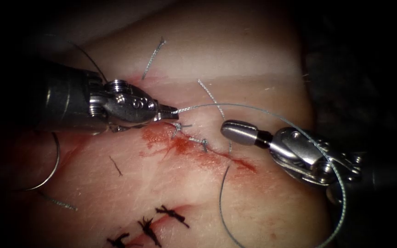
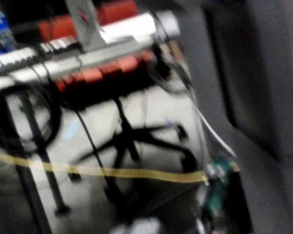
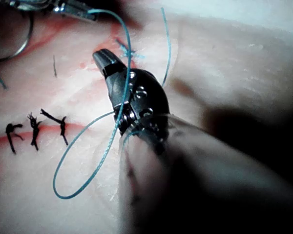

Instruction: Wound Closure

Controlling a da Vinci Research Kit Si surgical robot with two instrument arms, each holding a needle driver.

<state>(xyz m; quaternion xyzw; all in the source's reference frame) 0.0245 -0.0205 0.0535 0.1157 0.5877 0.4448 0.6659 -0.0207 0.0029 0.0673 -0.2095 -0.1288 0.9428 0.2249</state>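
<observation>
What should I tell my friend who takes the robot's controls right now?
Left tool: jaws shut on the thread, just left of the cut.
Right tool: jaws shut, holding nothing; the thread arcs over it and loops around its wrist.
Needle: lying free on the tissue, far left of the cut, not in the tissue.
Done: light stitches with knots on the cut's upper part; three dark stitches on another cut below.
Left: the cut's lower right end, where red fluid shows, has no stitch.

Blurred room: red-and-pale bars (image 2: 95, 27), perhaps a chair base (image 2: 132, 139), yellow tape (image 2: 102, 170), black cables (image 2: 19, 122).
</observation>
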